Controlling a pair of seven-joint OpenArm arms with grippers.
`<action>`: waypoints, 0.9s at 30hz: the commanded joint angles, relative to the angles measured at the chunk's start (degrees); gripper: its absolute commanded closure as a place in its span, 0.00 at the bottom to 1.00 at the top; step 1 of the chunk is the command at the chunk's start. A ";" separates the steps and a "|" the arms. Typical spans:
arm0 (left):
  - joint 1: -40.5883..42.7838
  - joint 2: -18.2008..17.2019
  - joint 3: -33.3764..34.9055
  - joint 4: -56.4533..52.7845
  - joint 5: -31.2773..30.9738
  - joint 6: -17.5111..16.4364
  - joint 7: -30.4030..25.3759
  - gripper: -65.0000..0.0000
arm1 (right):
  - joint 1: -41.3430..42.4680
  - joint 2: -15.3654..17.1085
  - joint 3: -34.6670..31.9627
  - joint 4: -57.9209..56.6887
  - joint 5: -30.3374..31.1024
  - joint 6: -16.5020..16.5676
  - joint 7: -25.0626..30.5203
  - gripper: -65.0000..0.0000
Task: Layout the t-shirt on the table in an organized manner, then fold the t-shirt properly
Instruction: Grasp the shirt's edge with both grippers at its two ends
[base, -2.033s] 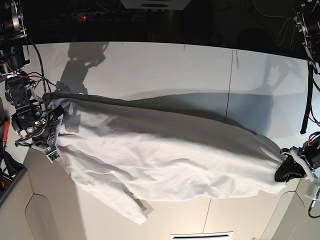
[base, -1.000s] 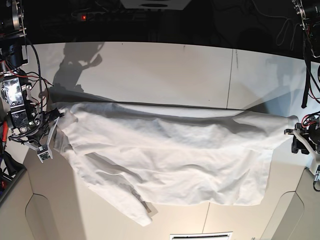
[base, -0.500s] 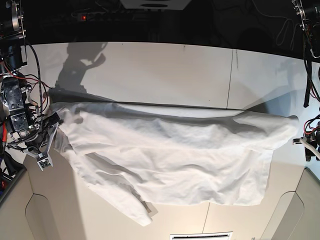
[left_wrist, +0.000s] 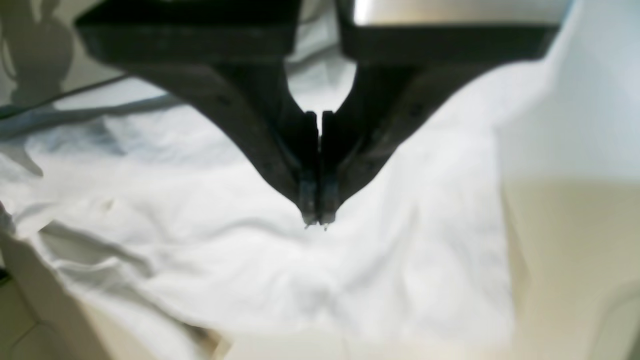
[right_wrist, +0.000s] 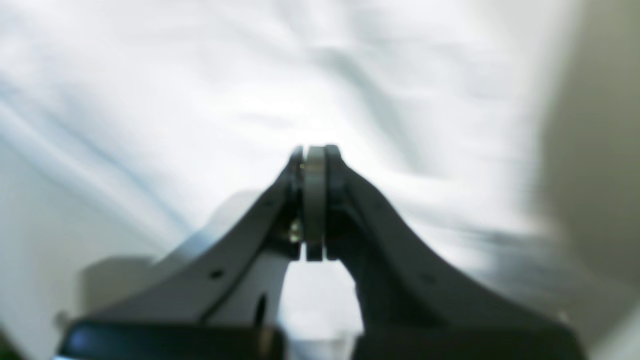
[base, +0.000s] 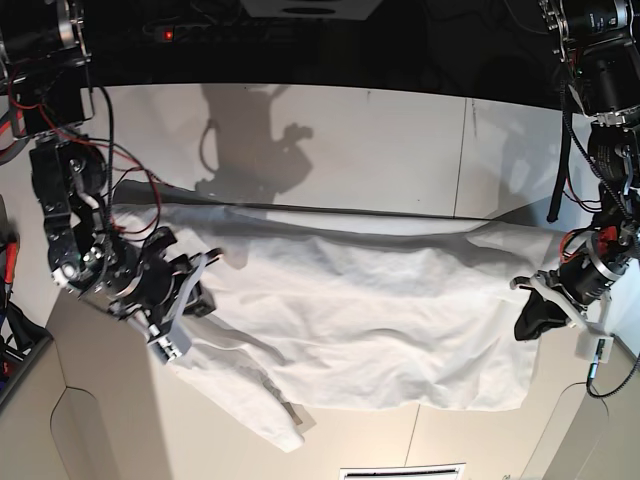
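Note:
The white t-shirt (base: 370, 320) lies lengthwise across the white table (base: 330, 140), wrinkled, with one sleeve (base: 275, 425) pointing at the front edge. On the base view's left, my right gripper (base: 207, 263) sits over the shirt's left end. In its wrist view the right gripper (right_wrist: 314, 150) is shut, with nothing pinched between the fingers and the t-shirt (right_wrist: 200, 75) blurred beyond. On the right, my left gripper (base: 524, 328) is above the shirt's right edge. Its wrist view shows the left gripper (left_wrist: 315, 222) shut, tips above the t-shirt (left_wrist: 225, 260).
A thin dark seam (base: 460, 160) crosses the table on the right. Rounded cut-outs (base: 90, 440) line the front edge. Red and black cables (base: 120, 190) hang from the arm on the left. Behind the table it is dark. Bare table (left_wrist: 565, 240) lies beside the shirt's right edge.
The left gripper has come back in from the right edge and shut at the shirt's right side. The right arm has swung inward over the shirt's left end. The raised right corner has dropped.

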 joint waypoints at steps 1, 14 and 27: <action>-1.29 -0.96 0.24 -0.70 -0.28 0.81 -2.56 1.00 | 0.07 -1.09 0.37 0.81 0.59 0.63 0.96 1.00; -5.03 -1.01 5.22 -23.10 14.64 7.65 -15.76 1.00 | -5.46 -6.10 0.37 -2.69 -8.28 -2.49 3.80 1.00; -5.03 -1.01 5.22 -24.37 19.85 13.51 -21.20 1.00 | -5.20 -3.10 0.39 -16.72 -16.52 -9.38 10.03 1.00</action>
